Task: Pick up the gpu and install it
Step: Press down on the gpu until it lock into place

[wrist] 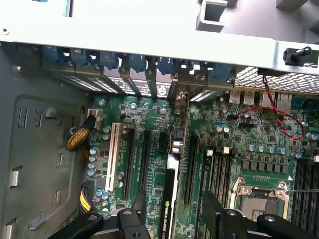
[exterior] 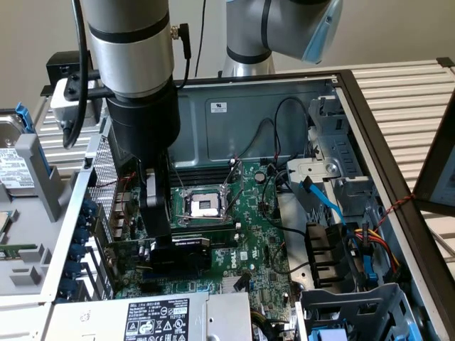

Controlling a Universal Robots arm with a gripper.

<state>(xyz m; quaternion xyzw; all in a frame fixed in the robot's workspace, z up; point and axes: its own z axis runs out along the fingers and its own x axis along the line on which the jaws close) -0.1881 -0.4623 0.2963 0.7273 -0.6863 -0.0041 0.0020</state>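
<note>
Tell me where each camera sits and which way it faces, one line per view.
Exterior view: sits above the open computer case, looking down into it; the arm and gripper reach down to the gpu.
Wrist view: rides the wrist, facing the motherboard; the fingers straddle the gpu.
Shared: gpu, motherboard, CPU socket.
</note>
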